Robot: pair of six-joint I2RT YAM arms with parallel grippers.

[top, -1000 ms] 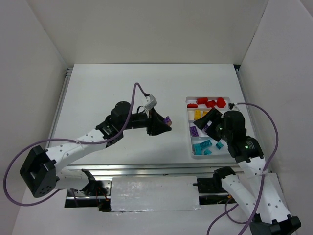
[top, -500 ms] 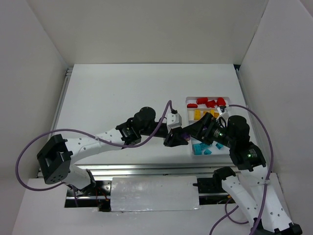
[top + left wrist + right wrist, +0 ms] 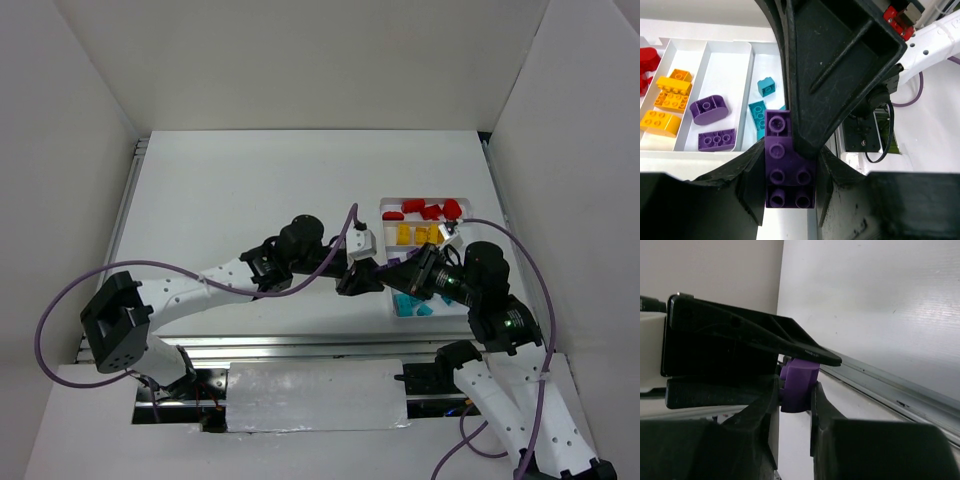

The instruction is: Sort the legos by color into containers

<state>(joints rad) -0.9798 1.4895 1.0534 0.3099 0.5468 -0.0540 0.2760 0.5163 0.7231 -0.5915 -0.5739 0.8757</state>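
Observation:
A purple lego [image 3: 789,167] is held in the air just left of the white tray [image 3: 384,204]. My left gripper [image 3: 790,187] is shut on its lower part. My right gripper [image 3: 792,400] is shut on its other end [image 3: 799,380]. Seen from above, the left gripper [image 3: 362,277] and right gripper [image 3: 396,272] meet tip to tip and hide the piece. In the tray [image 3: 747,75], red legos [image 3: 430,210], yellow legos [image 3: 414,235], two purple legos [image 3: 707,107] and teal legos [image 3: 410,305] each lie in their own compartment.
The right arm's body [image 3: 485,275] hangs over the tray's near half. A metal rail [image 3: 300,345] runs along the table's front edge. White walls enclose the table on three sides.
The left arm carried the purple lego from mid-table rightward to the tray's left edge. The right gripper swung left off the tray and shut on the same piece.

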